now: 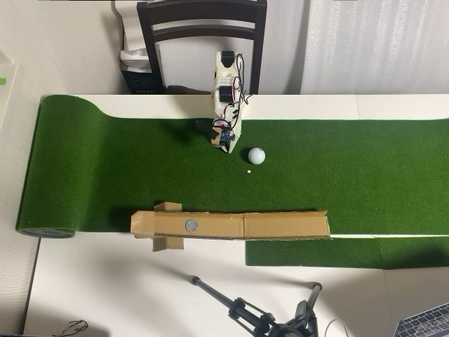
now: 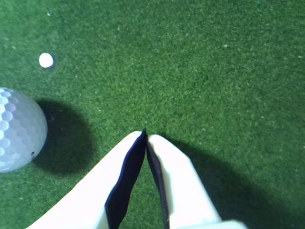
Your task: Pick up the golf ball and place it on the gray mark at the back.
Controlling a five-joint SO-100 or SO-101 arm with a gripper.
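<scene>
The white golf ball [image 1: 257, 156] lies on the green turf mat [image 1: 105, 168]. In the wrist view the ball [image 2: 18, 130] sits at the left edge, beside and apart from my gripper [image 2: 145, 134]. The white fingers [image 2: 176, 176] are closed tip to tip with nothing between them, hovering over bare turf. In the overhead view my gripper [image 1: 224, 142] is just left of the ball. A gray round mark [image 1: 191, 225] sits on a long cardboard strip [image 1: 280, 225] lower in the overhead view.
A small white dot [image 1: 248, 170] lies on the turf near the ball and also shows in the wrist view [image 2: 45, 60]. A chair [image 1: 202, 35] stands behind the arm. A tripod [image 1: 259, 316] lies on the white table below the cardboard.
</scene>
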